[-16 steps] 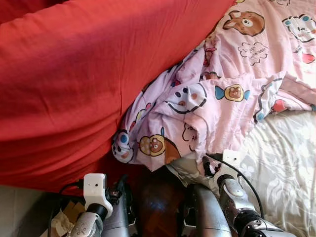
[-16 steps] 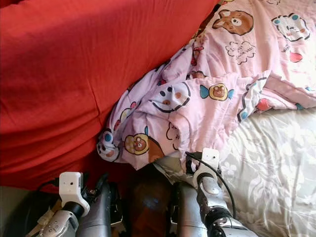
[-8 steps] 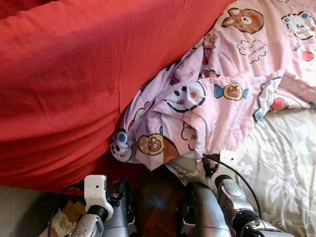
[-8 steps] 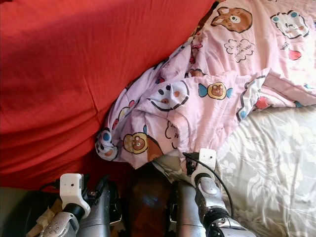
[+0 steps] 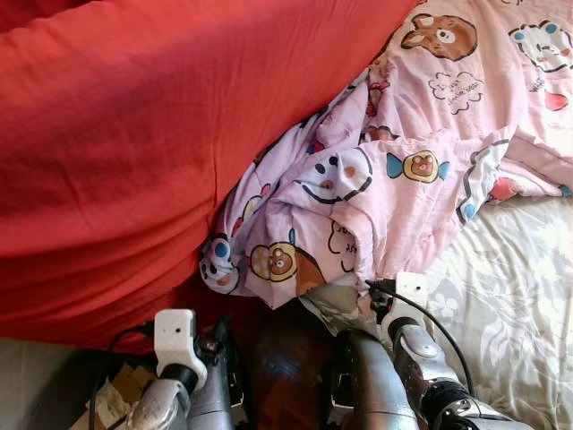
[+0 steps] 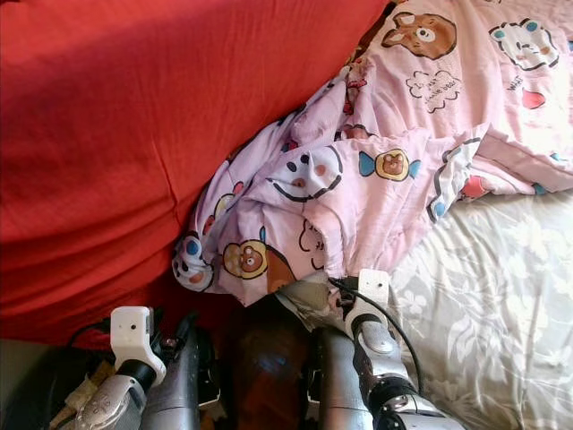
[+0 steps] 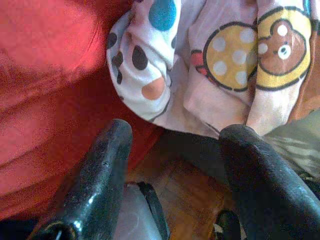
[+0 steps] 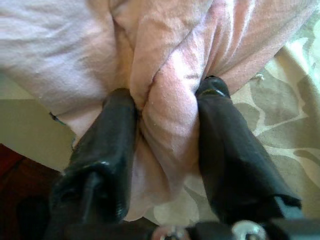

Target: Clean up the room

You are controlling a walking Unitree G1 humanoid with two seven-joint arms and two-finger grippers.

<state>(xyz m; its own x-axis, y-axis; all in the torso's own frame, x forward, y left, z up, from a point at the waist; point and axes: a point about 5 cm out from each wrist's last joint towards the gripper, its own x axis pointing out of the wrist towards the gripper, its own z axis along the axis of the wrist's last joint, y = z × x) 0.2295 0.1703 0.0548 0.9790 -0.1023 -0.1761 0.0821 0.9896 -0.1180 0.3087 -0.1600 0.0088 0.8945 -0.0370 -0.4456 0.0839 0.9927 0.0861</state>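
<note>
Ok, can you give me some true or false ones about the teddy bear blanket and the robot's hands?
1. The right end effector pinches a fold of the pink cartoon blanket. True.
2. The left end effector grips the blanket too. False: its fingers are apart and hold nothing.
3. A red cover lies on the blanket's left. True.
4. The blanket is folded neatly. False: it is bunched and rumpled.
5. The sheet under the blanket is plain blue. False: it is pale with a leaf pattern.
</note>
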